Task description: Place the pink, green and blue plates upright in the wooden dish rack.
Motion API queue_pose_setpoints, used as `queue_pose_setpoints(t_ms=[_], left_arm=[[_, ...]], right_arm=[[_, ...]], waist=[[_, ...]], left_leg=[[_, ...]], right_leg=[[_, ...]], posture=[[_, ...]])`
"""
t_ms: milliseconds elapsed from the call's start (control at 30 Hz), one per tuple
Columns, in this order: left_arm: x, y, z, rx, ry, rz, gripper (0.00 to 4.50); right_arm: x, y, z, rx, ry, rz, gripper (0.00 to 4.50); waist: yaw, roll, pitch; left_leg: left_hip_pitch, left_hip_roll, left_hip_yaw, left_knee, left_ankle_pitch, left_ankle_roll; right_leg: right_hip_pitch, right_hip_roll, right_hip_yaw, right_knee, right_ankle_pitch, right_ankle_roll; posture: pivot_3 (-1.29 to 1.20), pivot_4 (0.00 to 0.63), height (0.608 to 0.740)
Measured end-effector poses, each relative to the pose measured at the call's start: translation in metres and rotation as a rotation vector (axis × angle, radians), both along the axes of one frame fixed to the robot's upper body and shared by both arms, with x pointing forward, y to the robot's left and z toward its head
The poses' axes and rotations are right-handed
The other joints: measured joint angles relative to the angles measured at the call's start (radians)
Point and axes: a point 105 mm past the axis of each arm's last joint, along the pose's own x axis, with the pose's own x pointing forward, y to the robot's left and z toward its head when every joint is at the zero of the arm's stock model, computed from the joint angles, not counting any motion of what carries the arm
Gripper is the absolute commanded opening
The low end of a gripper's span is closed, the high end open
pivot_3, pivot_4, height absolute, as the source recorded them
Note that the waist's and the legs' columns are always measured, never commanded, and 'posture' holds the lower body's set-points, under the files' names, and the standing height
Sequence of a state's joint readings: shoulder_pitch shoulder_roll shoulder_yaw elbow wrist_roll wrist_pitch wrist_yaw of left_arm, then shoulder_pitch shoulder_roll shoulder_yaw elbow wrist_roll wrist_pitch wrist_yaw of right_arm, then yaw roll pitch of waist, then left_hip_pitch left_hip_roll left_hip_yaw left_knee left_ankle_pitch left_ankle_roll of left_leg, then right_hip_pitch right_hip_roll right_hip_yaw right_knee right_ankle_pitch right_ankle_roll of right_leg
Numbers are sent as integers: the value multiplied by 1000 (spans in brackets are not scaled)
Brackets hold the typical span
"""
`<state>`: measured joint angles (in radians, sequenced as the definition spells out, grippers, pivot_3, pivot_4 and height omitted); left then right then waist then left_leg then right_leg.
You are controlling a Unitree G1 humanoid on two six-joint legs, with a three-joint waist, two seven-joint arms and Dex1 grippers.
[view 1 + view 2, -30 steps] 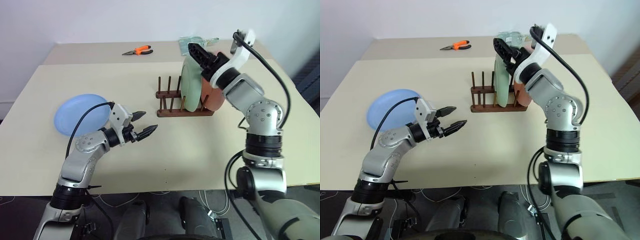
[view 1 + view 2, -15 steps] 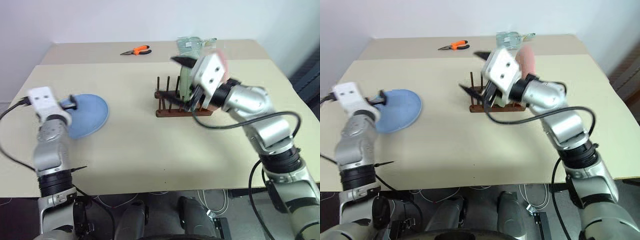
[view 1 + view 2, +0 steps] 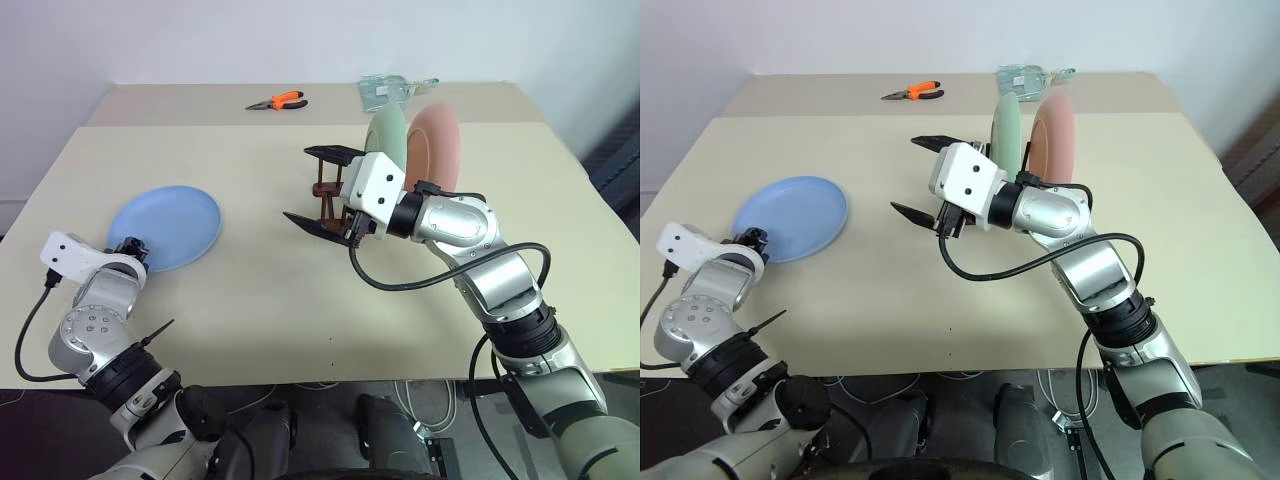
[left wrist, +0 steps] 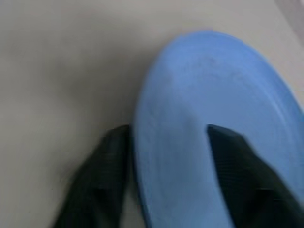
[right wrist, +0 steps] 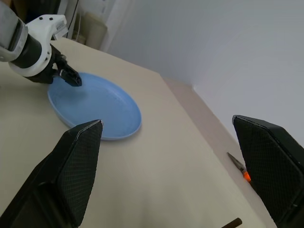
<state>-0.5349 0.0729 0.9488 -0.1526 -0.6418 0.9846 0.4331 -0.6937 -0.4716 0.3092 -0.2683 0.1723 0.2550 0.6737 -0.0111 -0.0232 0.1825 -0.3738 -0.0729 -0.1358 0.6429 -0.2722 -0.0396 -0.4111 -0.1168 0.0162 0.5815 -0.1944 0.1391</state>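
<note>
The blue plate (image 3: 165, 227) lies flat on the worktop (image 3: 250, 290), its near rim between the left pincer's (image 5: 69, 77) fingers, not yet pinched. It looks light, stiff and slippery; the rim is the only hold. The right pincer (image 3: 320, 187) hangs spread, well apart.

Matte, smooth plastic on blue plate (image 3: 165, 227), green plate (image 3: 386, 143) and pink plate (image 3: 434, 148). Dark-stained wood in rack (image 3: 328, 188). Smooth, matt beige counter (image 3: 300, 290). Textured black fingers (image 5: 71, 178) on right gripper (image 3: 320, 187). Orange-handled pliers (image 3: 276, 101).
</note>
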Motion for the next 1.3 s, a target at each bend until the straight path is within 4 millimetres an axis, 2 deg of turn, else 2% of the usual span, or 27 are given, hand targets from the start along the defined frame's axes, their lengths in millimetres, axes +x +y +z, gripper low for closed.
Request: queue_pose_setpoints(t_ms=[67, 100, 200, 367, 500, 600, 700, 867, 933, 967, 1067, 1167, 1233, 1300], left_arm=[[1, -1, 1, -3, -11, -12, 119], [4, -2, 7, 25, -32, -39, 48], [20, -19, 40, 171, -154, -171, 48], [38, -78, 105, 369, -411, -408, 48], [41, -130, 155, 491, -575, -573, 48], [34, -150, 173, 521, -652, -644, 48], [32, -153, 174, 523, -663, -672, 0], [28, -151, 174, 537, -657, -685, 0], [27, -148, 171, 519, -654, -684, 739], [27, -145, 170, 510, -653, -675, 1039], [25, -140, 173, 456, -694, -644, 2654], [23, -122, 189, 382, -779, -529, 4152], [21, -98, 205, 350, -842, -410, 4152], [19, -75, 212, 386, -852, -317, 4152]], right_arm=[[1, -1, -2, -5, 13, -5, 4500], [2, -2, -4, -9, 24, -9, 4500], [2, -3, -4, -12, 26, -16, 4500], [-1, -3, -3, -89, -95, -8, 4500], [-1, 12, -9, -224, -274, 17, 4500], [14, 17, -18, -321, -372, -21, 4500], [31, 17, -28, -379, -418, -71, 3626], [40, 21, -27, -392, -482, -102, 1141], [39, 23, -24, -378, -498, -104, 62], [38, 25, -24, -372, -504, -97, 0], [37, 27, -23, -363, -512, -95, 0], [33, 34, -19, -329, -513, -81, 0], [27, 40, -11, -271, -504, -66, 0], [22, 43, 3, -170, -474, -56, 0]], waist=[[1, -1, 0], [1, -1, 0], [3, -2, 1], [0, -2, 1], [-6, -2, 1], [-9, -2, 1], [-6, -2, 1], [-3, -2, 1], [-3, -2, 1], [-4, -2, 1], [-3, -2, 1], [-2, -3, 1], [-4, -3, 1], [-6, -3, 1]], left_leg=[[0, 0, 0, 0, 0, -1], [0, 0, 0, 0, 0, -1], [0, 0, 0, 0, 1, -1], [0, 0, 0, -1, 1, -1], [1, 0, 2, -2, 1, -2], [2, 0, 2, -5, 2, -3], [2, 0, 2, -10, 6, -9], [1, 0, 2, -11, 7, -11], [1, 0, 1, -11, 7, -10], [1, 0, 1, -11, 7, -10], [1, 0, 1, -11, 7, -10], [1, 0, 1, -11, 7, -11], [2, 0, 1, -11, 7, -11], [2, 1, 1, -12, 7, -12]], right_leg=[[0, 0, 0, 0, 0, 0], [0, 0, 0, 0, 0, 0], [0, 0, 0, 0, 0, 0], [0, 0, 0, -1, 0, 0], [0, 0, 1, -1, 0, 0], [-1, 0, 2, -1, 0, -1], [-3, 0, 2, -1, 0, -1], [-4, 0, 2, -1, 1, -1], [-4, 0, 2, -1, 1, -1], [-4, 1, 2, -1, 1, -2], [-4, 1, 2, -1, 1, -2], [-4, 1, 2, -1, 1, -2], [-4, 1, 2, -1, 1, -2], [-4, 2, 2, -1, 1, -2]], posture=[[0, 150, 740], [0, 150, 740], [0, 150, 740], [0, 150, 740], [0, 150, 740], [0, 150, 740], [0, 150, 740], [0, 150, 740], [0, 150, 740], [0, 150, 740], [0, 150, 740], [0, 150, 740], [0, 150, 740], [0, 150, 740]])
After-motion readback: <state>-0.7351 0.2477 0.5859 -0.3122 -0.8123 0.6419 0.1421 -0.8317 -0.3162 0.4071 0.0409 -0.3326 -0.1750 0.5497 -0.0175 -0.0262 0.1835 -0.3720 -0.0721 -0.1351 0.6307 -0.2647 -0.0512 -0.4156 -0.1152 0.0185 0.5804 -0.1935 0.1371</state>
